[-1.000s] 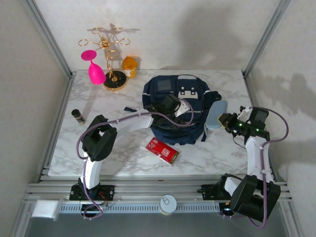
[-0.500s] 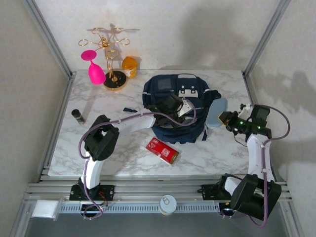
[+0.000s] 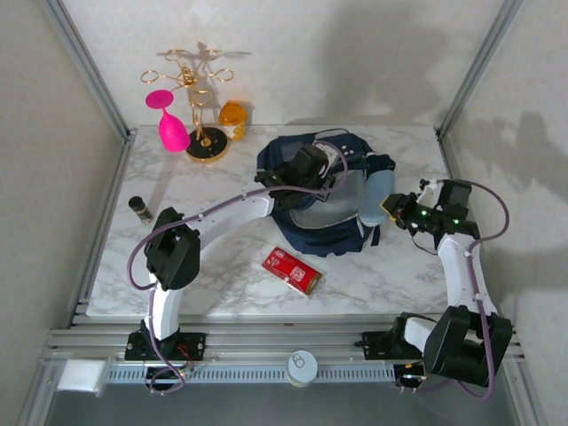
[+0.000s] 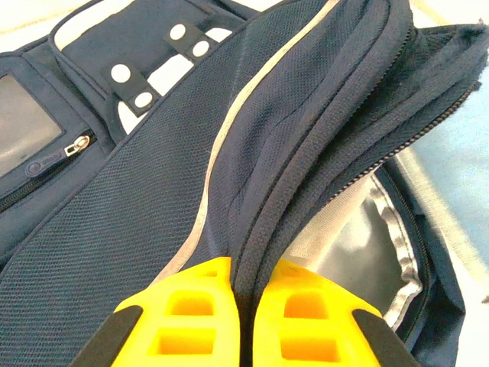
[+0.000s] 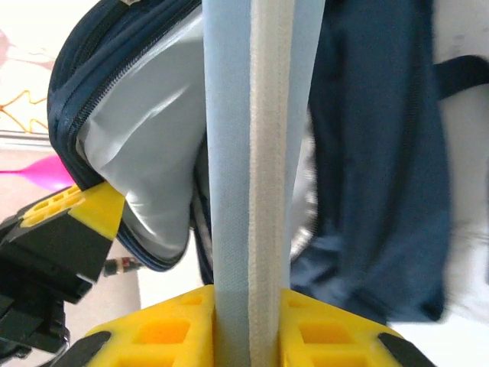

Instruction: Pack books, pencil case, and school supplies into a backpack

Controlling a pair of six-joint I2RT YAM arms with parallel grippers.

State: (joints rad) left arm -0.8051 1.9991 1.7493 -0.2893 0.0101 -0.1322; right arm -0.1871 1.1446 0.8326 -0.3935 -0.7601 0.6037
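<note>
The navy backpack [image 3: 312, 232] lies at the table's middle with its main flap pulled up, showing grey lining [image 3: 335, 200]. My left gripper [image 3: 322, 165] is shut on the flap's zipper edge [image 4: 306, 176], its yellow fingers [image 4: 191, 313] pinching the navy fabric. My right gripper [image 3: 396, 211] is shut on the grey-blue pencil case [image 3: 374, 193], which it holds on edge at the right rim of the opening [image 5: 145, 145]; the pencil case [image 5: 252, 153] runs straight out from the fingers. The flat red box [image 3: 291, 270] lies on the marble in front of the backpack. The books are out of view.
A short black cylinder [image 3: 139, 209] stands at the left edge. A pink glass [image 3: 169, 124], a gold rack [image 3: 201, 106] and an orange cup [image 3: 232, 115] stand at the back left. Metal frame posts border the table on both sides.
My left gripper shut on the flap's edge and drew it up and back, opening the backpack. My right gripper carried the pencil case left, to the opening.
</note>
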